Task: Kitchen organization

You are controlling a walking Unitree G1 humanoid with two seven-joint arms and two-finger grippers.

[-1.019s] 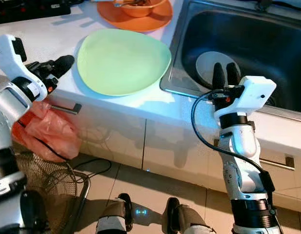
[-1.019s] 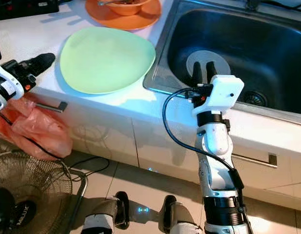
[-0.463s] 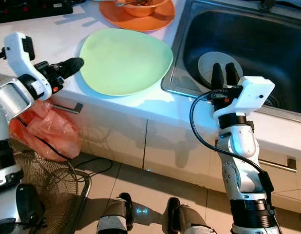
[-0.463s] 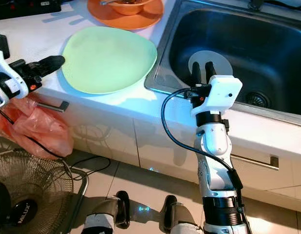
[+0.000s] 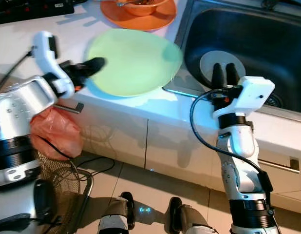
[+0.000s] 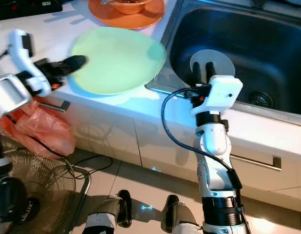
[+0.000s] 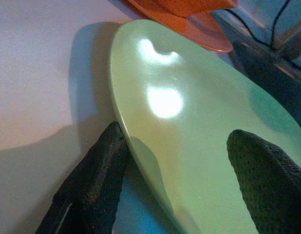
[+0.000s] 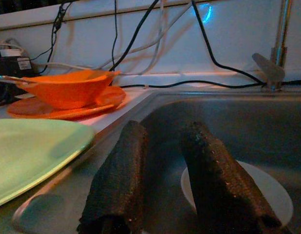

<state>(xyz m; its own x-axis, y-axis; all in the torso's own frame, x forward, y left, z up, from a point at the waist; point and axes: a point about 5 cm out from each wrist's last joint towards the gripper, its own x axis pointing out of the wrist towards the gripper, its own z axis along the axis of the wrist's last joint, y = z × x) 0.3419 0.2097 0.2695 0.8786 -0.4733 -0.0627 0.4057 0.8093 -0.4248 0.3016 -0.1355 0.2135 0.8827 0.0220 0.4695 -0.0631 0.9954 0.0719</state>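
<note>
A: Handling of the green plate (image 5: pixel 133 61)?

B: Stiff, glossy, likely slippery and breakable; probably light enough for one claw. Best taken at the thin rim, one finger under and one over, nowhere near the slick middle.

A: Lying where?

B: On the white bench (image 5: pixel 28 36), right-hand edge reaching over the lip of the sink (image 5: pixel 267 44). Just in front of the orange plate (image 5: pixel 141 19) carrying an orange bowl (image 5: pixel 141 6).

A: And relative to the left claw (image 5: pixel 94 66)?

B: At the plate's left edge, claw open. From the left wrist view, rim running between the two fingers (image 7: pixel 99 168), one low against the bench beside the rim, the other above the plate's face. Whether either pad touches, cannot tell.

A: Right claw (image 5: pixel 224 75)?

B: Raised at the front edge of the sink, fingers slightly parted, gripping nothing. Pale round plate (image 5: pixel 214 61) on the sink floor beyond it.

A: Risk?

B: Probably a slip off the glazed rim, or a knock against the steel edge
</note>
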